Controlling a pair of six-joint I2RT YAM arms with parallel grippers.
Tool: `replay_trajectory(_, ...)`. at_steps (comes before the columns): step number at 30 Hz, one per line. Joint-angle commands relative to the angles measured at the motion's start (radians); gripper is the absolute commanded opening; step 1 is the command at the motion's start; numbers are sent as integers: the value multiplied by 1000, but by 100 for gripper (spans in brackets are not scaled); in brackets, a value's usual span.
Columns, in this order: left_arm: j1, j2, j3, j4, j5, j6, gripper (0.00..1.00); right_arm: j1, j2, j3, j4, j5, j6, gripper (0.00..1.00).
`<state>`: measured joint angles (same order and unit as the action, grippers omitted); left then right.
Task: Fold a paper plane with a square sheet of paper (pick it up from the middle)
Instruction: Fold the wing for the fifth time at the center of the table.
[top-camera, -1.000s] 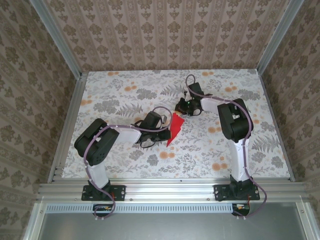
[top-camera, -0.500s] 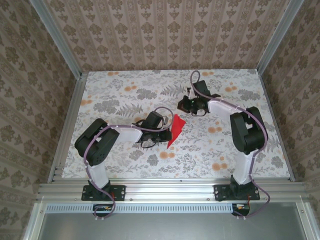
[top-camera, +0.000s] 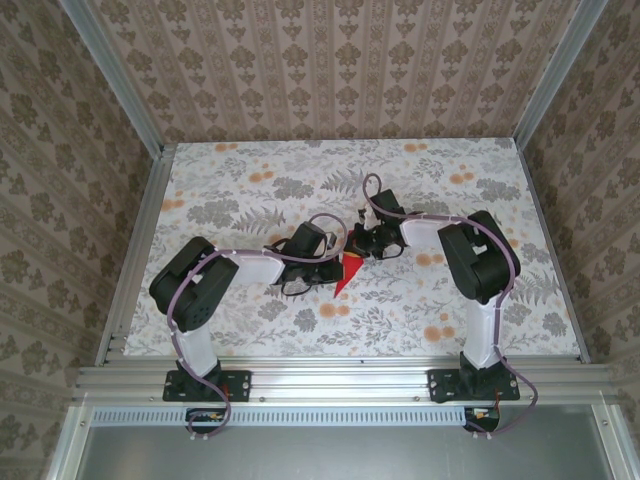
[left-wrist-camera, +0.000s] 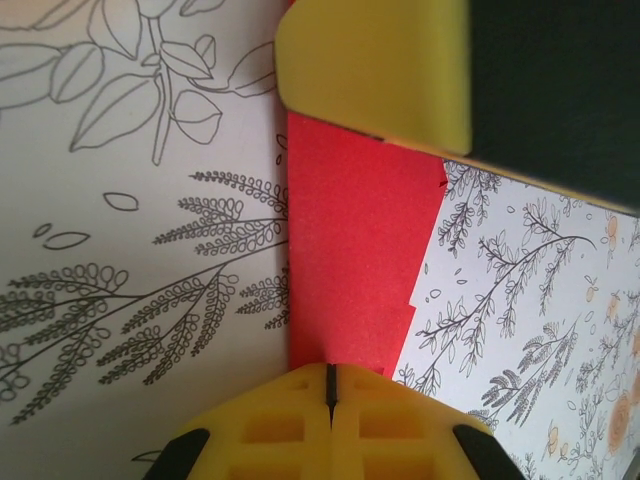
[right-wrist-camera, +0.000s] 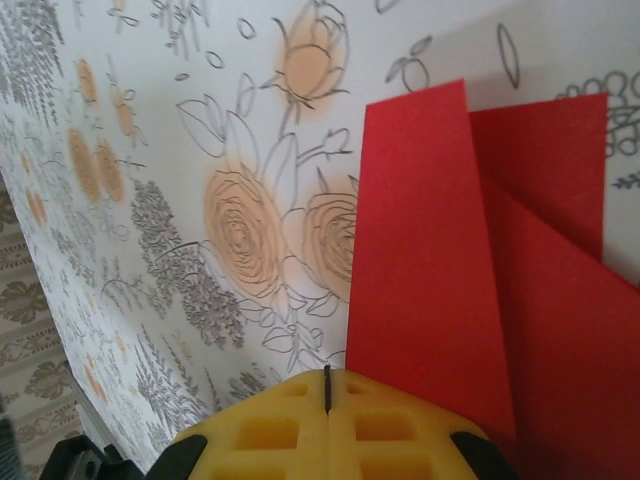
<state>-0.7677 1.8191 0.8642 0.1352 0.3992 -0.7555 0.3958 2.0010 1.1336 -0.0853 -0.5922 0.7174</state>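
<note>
The red sheet of paper (top-camera: 345, 278) lies flat on the table, folded into a narrow pointed shape with its tip toward the arms. In the left wrist view it is a layered strip (left-wrist-camera: 355, 240) running from my left gripper (left-wrist-camera: 329, 378) up to a yellow finger (left-wrist-camera: 375, 70) of the right gripper. My left gripper (top-camera: 336, 267) is shut, its tips set down on the paper's left side. My right gripper (top-camera: 361, 247) is shut over the paper's far end. In the right wrist view its closed tips (right-wrist-camera: 327, 388) sit at the left edge of the creased layers (right-wrist-camera: 430, 250).
The flower-patterned table (top-camera: 240, 190) is walled by patterned panels on three sides, with an aluminium rail (top-camera: 330, 378) along the near edge. Both arms meet at the table's middle; cables loop over their wrists.
The right gripper lifted off the paper's far end, swung away toward the back, then came down again over the paper nearer the left gripper. The left arm and paper stayed put.
</note>
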Motion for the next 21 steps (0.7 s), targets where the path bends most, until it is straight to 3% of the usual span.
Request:
replay_trajectory(1,21,36,-43,-15,75,-27,9,-2,30,-7,0,-19,1,5)
replay_trajectory(4,52,41,-69,122,176,-74,14,-6,55,0,-39,0,-13,5)
replay_trajectory(7,64,45,-72,159,213,-83,17,-3,72,5,-77,15,-24,5)
replay_trajectory(21,30,24,-86,-38,184,28,14,-4,99,32,-176,105,-49,5)
